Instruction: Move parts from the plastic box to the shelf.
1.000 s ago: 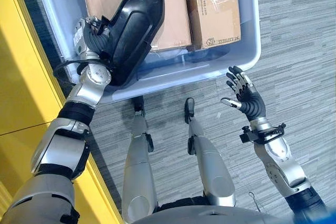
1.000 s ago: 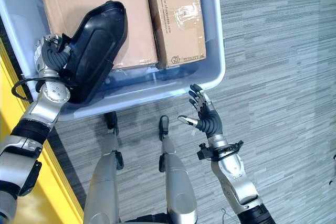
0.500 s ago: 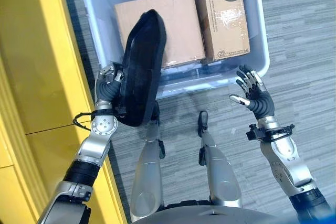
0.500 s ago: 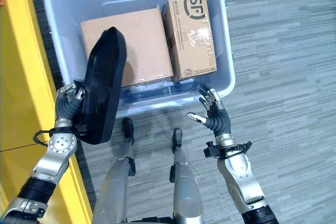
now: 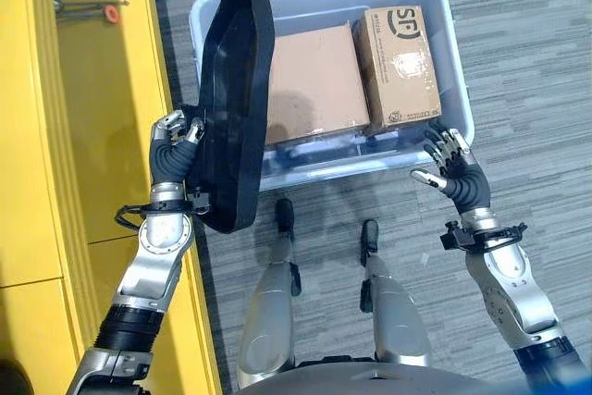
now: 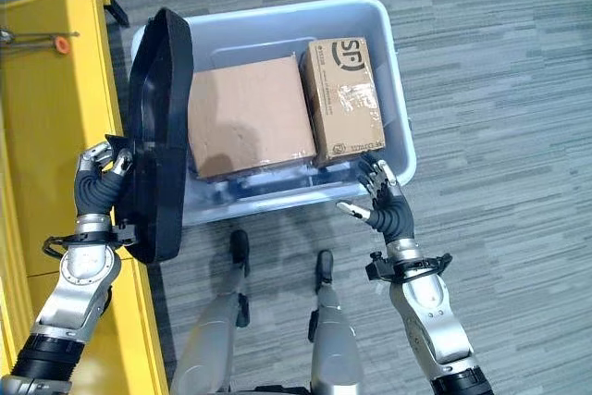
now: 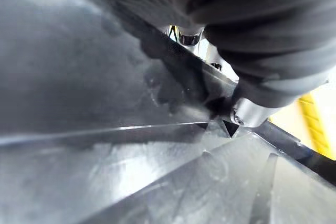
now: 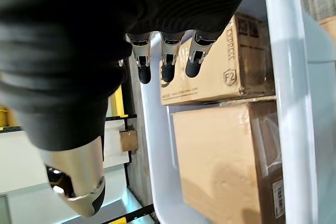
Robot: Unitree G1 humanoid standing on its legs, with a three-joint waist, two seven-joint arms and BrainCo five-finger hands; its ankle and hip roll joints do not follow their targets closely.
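One part lifted, not yet shelved

The left hand [image 5: 173,150] has its fingers curled round the edge of a long black part [image 5: 231,99], holding it clear of the plastic box [image 6: 400,108] and close against the yellow shelf [image 5: 97,127] — lifting looks done, placing is left. The part stands on edge, its long axis running away from the robot, the far end over the box's left rim. Two cardboard boxes [image 6: 248,116] lie in the plastic box. The right hand [image 5: 455,173] hovers by the near rim — fingers spread, empty.
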